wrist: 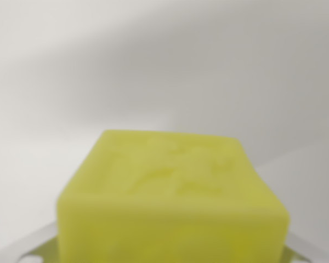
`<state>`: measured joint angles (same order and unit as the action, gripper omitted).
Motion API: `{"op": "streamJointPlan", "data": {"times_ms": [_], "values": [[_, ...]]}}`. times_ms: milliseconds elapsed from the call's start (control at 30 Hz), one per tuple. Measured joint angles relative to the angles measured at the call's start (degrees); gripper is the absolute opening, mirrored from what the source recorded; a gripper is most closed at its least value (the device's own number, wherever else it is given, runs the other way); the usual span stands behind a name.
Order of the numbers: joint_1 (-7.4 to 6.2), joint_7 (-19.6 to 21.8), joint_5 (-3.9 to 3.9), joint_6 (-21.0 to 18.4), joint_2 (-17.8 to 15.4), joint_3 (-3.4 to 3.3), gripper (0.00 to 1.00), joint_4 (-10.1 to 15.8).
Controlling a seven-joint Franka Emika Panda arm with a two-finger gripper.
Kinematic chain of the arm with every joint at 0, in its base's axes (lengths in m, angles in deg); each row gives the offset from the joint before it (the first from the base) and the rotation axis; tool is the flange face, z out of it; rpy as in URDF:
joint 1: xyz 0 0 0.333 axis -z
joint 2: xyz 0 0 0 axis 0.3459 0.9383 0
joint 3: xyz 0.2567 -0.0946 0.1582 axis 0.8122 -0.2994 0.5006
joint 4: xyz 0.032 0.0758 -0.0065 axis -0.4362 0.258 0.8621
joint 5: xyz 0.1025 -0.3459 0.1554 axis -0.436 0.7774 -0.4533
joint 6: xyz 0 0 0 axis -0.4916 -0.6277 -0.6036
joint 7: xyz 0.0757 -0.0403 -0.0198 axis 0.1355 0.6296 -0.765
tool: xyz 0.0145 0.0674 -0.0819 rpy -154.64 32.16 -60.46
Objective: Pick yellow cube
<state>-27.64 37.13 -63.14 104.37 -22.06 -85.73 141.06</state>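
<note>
Yellow cube (172,203) fills the lower wrist view, close and blurred, on a pale surface (153,66). Metal pieces (22,249) flank its base, probably the fingers; jaw state cannot be told.

Blurred yellow cube (172,203), apparently between fingers (22,247)
</note>
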Motion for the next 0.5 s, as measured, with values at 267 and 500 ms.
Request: {"op": "streamJointPlan", "data": {"times_ms": [267,500], "values": [[0.01,0.06,0.09,-1.88,-2.34,0.0,0.0,0.46],[0.01,0.11,0.17,-3.59,-4.28,0.0,0.0,0.72]]}}
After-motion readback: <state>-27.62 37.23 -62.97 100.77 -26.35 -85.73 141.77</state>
